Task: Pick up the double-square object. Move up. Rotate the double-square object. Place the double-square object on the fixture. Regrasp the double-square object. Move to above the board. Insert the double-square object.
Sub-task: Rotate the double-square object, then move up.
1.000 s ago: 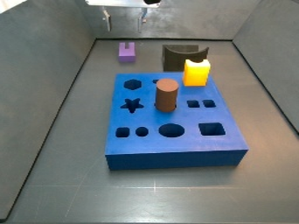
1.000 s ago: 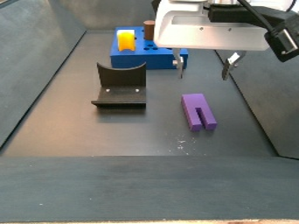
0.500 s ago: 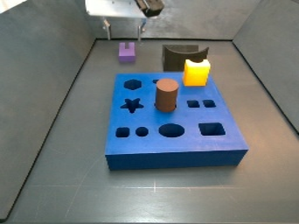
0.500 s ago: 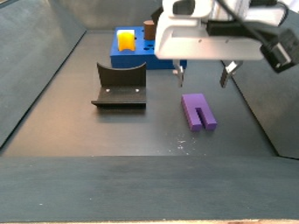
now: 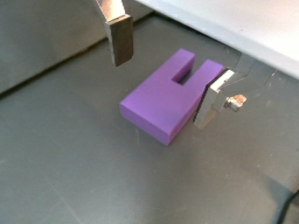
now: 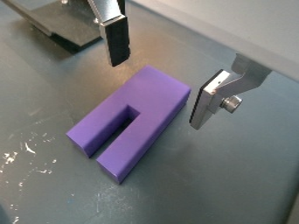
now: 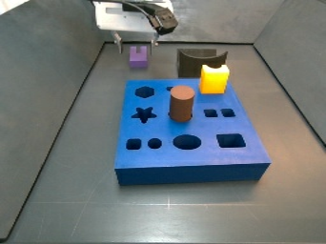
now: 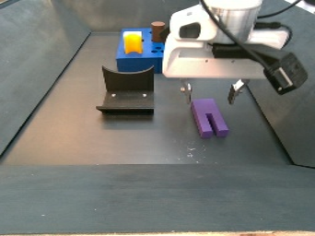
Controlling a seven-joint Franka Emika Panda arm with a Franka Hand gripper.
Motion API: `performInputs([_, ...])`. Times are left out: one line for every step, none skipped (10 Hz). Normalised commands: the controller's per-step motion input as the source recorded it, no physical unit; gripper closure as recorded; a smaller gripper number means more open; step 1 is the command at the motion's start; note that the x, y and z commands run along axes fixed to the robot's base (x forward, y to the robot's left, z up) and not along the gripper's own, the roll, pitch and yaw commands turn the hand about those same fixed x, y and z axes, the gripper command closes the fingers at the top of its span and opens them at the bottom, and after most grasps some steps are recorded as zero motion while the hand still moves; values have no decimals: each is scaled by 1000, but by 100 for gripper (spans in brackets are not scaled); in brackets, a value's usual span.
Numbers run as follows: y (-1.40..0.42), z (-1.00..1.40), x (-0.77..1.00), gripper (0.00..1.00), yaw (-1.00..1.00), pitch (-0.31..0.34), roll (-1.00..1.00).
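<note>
Hidden/hard to see: in a side view the gripper (image 7: pixel 135 40) body covers none of the double-square object (image 7: pixel 137 57), all of it shows beneath the fingers. In a side view the board (image 8: pixel 144 61) is partly cut off behind the gripper's white housing. Brown cylinder (image 8: pixel 157 29) shows its top and upper side there. Fingertip pad detail too small to make out in both side views. No readable writing or labels anywhere.

Double-square object: small purple rectangular block w/ a narrow slot cut in from one end, so that end looks like two prongs; matte, sharp edges. Lies flat on the dark floor, in both wrist views (image 5: pixel 172 94) (image 6: pixel 128 120). It sits beside the fixture (image 8: pixel 127 89), apart from it, not touching; board is beyond the fixture.

Gripper (image 5: pixel 167 57): jaws apart, one finger (image 6: pixel 115 37) on each long side of the block, other finger (image 6: pixel 215 94) just beside its edge. Clamped? No, gaps visible in the wrist view where the block lies diagonal; in a wrist view the silver plate (image 5: pixel 214 98) looks right against the block side, contact can't be told.

Board (image 7: pixel 192 129): thick blue slab w/ hexagon, star, circle, square holes; yellow block (image 7: pixel 214 76) & brown cylinder (image 7: pixel 181 103) stand in it. Fixture (image 7: pixel 199 61) dark, just behind the yellow block.
</note>
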Motion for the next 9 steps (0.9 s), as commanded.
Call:
performInputs([12,-563,40,0,4,-77,-121])
performInputs([13,-482,41,0,6,-85,-128])
performInputs([13,-432,39,0,7,-85,-134])
performInputs([15,-314,42,0,5,-93,-143])
performInputs([15,-272,39,0,5,-96,-147])
performInputs([17,-183,37,0,3,-104,-153])
performInputs([0,0,0,100,0,0,0])
performInputs([0,1000,0,100,0,0,0])
performInputs([-1,1000,-18,100,-1,15,-1])
